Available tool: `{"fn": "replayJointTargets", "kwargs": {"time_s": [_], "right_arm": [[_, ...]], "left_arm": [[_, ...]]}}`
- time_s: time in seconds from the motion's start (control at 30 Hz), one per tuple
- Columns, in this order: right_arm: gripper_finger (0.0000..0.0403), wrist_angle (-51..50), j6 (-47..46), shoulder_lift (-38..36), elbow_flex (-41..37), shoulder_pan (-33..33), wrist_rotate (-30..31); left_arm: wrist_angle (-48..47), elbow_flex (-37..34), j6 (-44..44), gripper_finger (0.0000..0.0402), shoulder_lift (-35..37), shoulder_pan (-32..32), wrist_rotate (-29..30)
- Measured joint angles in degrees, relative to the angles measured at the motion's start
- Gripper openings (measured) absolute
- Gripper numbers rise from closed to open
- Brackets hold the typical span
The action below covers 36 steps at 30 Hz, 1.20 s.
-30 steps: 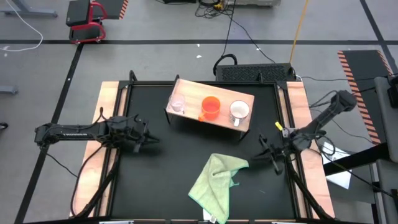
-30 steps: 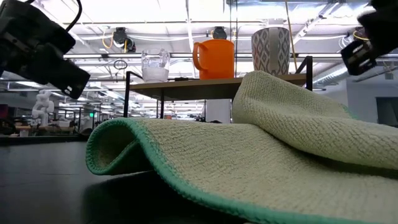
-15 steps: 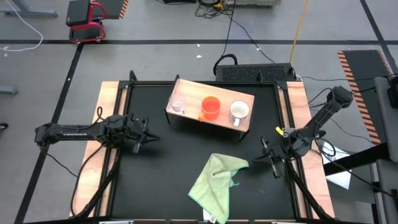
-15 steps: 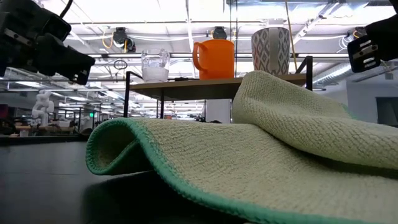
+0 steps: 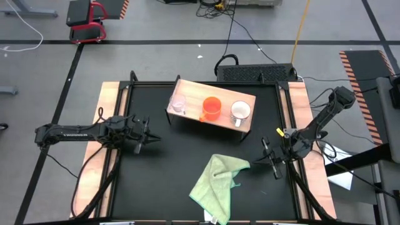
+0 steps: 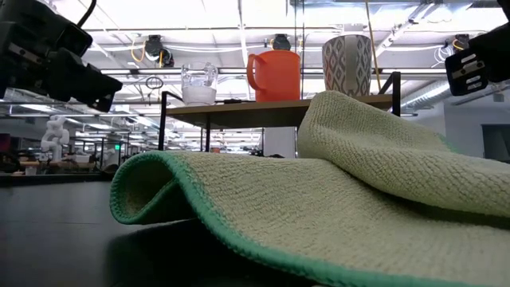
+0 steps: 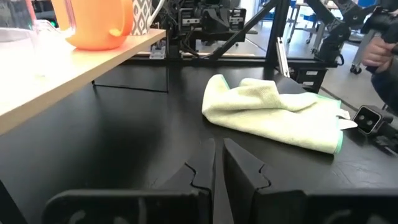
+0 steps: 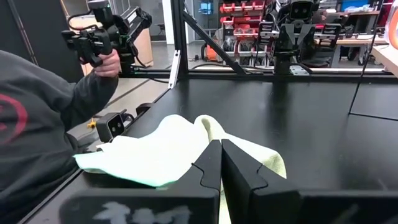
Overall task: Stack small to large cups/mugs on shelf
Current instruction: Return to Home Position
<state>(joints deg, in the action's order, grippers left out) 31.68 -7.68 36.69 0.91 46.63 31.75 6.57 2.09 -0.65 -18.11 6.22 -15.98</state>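
Currently-observed layout was as follows. The low rectangular light-wood shelf on dark metal legs stood at the far middle of the matte black tabletop, set slightly askew to the table edges.

Three vessels stood upright in one row on the shelf board, each apart from the next:
- The small clear glass cup occupied the end toward the left arm. Its wall was transparent and straight.
- The smooth orange mug with a loop handle occupied the middle.
- The taller white mug with a grey diamond pattern occupied the end toward the right arm.

The low view confirmed the ascending height from the glass cup to the orange mug to the patterned mug.

A light green waffle-weave cloth with a darker green hem lay crumpled on the near half of the tabletop, well apart from the shelf.

The left gripper hovered over the left side of the tabletop. Its own wrist view showed the two dark fingers drawn together with only a thin slit, holding nothing.

The right gripper hung near the right table edge, just beside the cloth. Its fingers were likewise pressed together and empty.

Beyond the table, a person's hand in a dark sleeve gripped a black device.
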Motion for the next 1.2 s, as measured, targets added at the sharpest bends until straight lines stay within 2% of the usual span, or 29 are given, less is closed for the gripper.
{"fn": "replayJointTargets", "kwargs": {"time_s": [0.33, 0.63, 1.2], "right_arm": [[0.0, -2.38, -0.66, 0.01, -0.04, 0.0, -0.38], [0.0, -2.95, -6.29, 1.27, -0.04, -0.02, -0.37], [0.0, -1.39, -6.27, 4.94, -0.04, -0.02, -0.31]], "left_arm": [[-0.79, 0.0, -2.5, 0.0031, 0.01, 0.01, 0.02], [-8.07, 0.0, -2.71, 0.0031, 0.0, 0.01, 2.75], [-6.36, -0.02, 0.65, 0.0031, -0.57, 0.02, 2.66]]}}
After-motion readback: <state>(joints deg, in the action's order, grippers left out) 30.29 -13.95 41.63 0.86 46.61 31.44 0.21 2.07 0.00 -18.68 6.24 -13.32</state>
